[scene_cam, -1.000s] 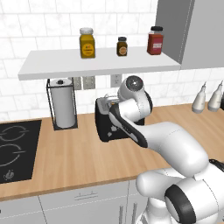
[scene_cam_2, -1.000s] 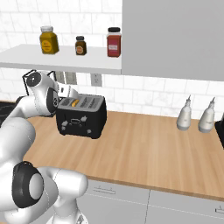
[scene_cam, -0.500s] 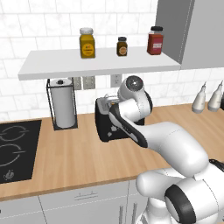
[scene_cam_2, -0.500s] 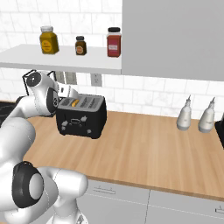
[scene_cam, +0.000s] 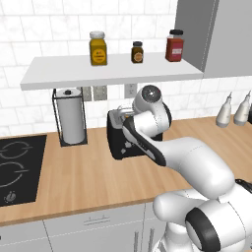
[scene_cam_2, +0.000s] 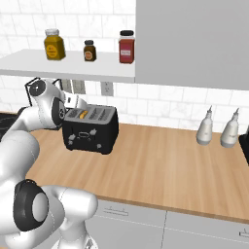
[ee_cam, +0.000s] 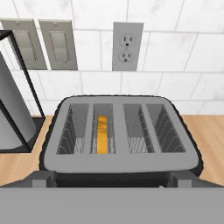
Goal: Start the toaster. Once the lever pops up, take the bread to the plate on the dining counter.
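Seemingly, little is done: the bread [ee_cam: 102, 134] is sunk in slot 2 of the toaster [scene_cam_2: 90, 130] near the counter's [scene_cam_2: 160, 168] back edge. The gripper [ee_cam: 112, 181], fingers apart, holds nothing; plating remains.

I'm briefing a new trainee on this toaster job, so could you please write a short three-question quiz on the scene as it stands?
1. True or false: the bread sits in the toaster's second slot from the left, as the hand view shows it.
2. How many jars stand on the shelf above the counter?
3. What stands left of the toaster in the left base view: (a) a kettle, (b) a paper towel holder, (c) a fruit bowl?

Key: 1 true; 2 three; 3 b.
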